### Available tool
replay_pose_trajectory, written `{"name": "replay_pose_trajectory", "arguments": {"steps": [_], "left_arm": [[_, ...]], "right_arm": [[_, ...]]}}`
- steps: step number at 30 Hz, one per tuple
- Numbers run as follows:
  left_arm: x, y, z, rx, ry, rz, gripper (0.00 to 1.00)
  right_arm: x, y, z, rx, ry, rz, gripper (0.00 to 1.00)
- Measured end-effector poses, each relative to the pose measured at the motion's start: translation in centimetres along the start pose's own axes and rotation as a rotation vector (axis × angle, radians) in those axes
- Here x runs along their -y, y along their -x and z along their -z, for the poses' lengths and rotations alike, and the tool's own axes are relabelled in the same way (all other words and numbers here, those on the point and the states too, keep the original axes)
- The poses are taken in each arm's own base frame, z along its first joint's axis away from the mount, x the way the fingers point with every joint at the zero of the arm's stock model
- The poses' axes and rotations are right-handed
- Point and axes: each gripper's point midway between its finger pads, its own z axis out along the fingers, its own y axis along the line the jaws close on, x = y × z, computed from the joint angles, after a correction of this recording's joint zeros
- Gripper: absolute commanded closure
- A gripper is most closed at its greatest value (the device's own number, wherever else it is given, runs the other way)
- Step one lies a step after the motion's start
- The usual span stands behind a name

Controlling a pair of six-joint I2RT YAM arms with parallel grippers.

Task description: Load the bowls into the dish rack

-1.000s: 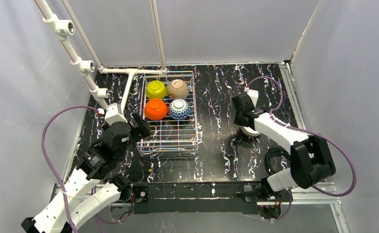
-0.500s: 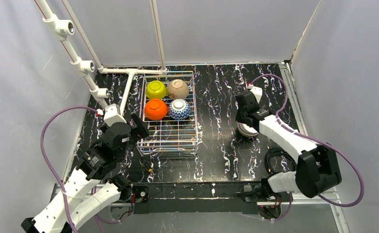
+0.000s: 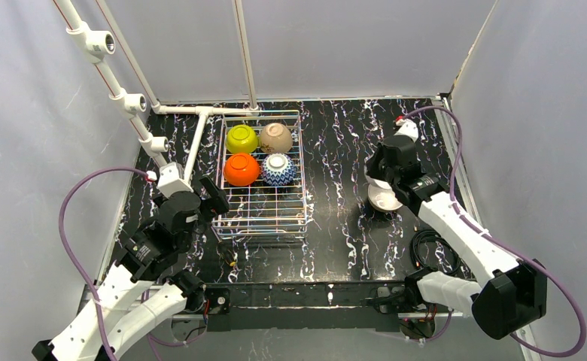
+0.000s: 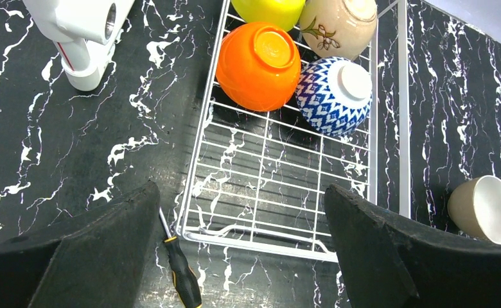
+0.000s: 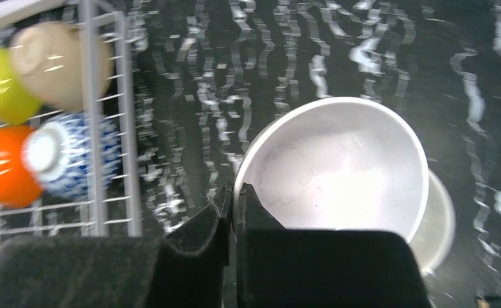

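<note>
The wire dish rack (image 3: 264, 203) holds four upside-down bowls at its far end: lime-yellow (image 3: 241, 138), beige (image 3: 276, 138), orange (image 3: 241, 170) and blue-and-white (image 3: 278, 170). My right gripper (image 5: 233, 196) is shut on the rim of the white bowl (image 5: 338, 170), held above a tan bowl (image 5: 439, 224) on the table right of the rack. That tan bowl also shows in the top view (image 3: 384, 199) and the left wrist view (image 4: 485, 208). My left gripper (image 4: 241, 212) is open and empty over the rack's near left corner (image 4: 190, 231).
A black-and-yellow screwdriver (image 4: 182, 276) lies by the rack's near left corner. A white pipe frame (image 3: 193, 113) stands left of the rack, with a fitting in the left wrist view (image 4: 84, 38). Coiled cables (image 3: 430, 248) lie near the right arm's base. Grey walls enclose the table.
My right gripper has risen and moved toward the far right with the white bowl, uncovering the tan bowl beneath. The left arm has hardly moved.
</note>
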Motion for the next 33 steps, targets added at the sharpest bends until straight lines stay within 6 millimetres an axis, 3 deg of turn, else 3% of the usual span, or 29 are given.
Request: {"name": "replay_pose_trajectory", "arguments": {"steps": [5,12,16,23,29,33], "left_arm": [[-0.2,0.3,0.3,0.013,-0.004,0.009,0.02],[-0.5,0.2,0.4,0.014,0.010,0.013,0.02],[-1.5,0.3,0.6,0.027,0.050,0.034,0.02],[-2.8,1.5,2.1,0.099,0.044,0.109,0.02],[-3.7,1.7,2.6,0.119,0.068,0.141,0.02],[-4.2,2.0,3.0,0.142,0.066,0.170,0.02]], "right_arm": [[-5.3,0.6,1.0,-0.027,0.273,-0.053,0.99],[-14.8,2.7,3.9,-0.031,0.706,-0.207,0.99],[-19.9,-0.2,5.3,-0.112,0.848,-0.204,0.99],[-27.1,-5.1,6.7,-0.240,0.994,-0.197,0.99],[-31.9,-8.4,5.7,-0.337,0.983,-0.263,0.99],[-33.2,-10.5,3.8,-0.406,0.946,-0.348,0.99]]}}
